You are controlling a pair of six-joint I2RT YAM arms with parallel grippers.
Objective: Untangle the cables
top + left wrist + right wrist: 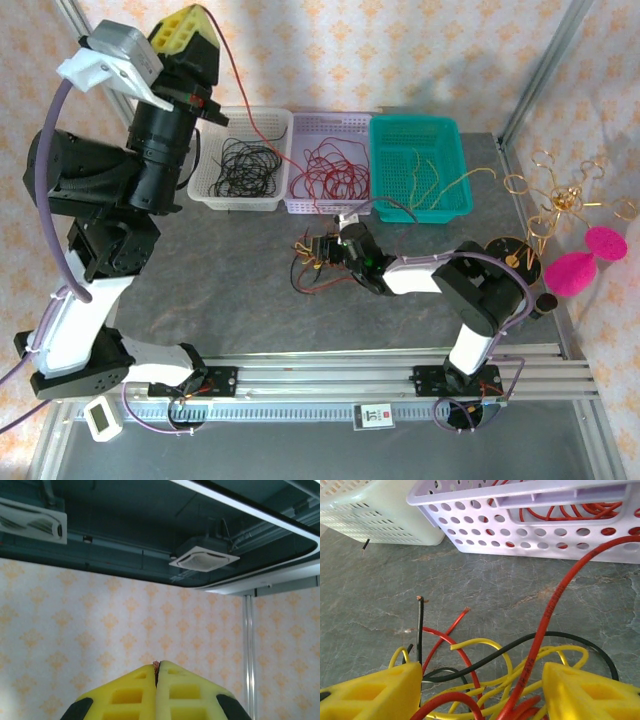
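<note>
I have my left gripper (185, 30) clamped on a thin red wire (156, 663). My right gripper (480, 680) stands open over the tangled red, yellow and black cables (480, 641).

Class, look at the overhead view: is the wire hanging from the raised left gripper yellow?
No: the wire trailing down from the left gripper toward the baskets is red, not yellow.

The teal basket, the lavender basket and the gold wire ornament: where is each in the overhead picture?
teal basket (415, 121), top external view, on its far rim.
lavender basket (330, 116), top external view, on its far rim.
gold wire ornament (562, 203), top external view, on its middle, where the loops meet.
</note>
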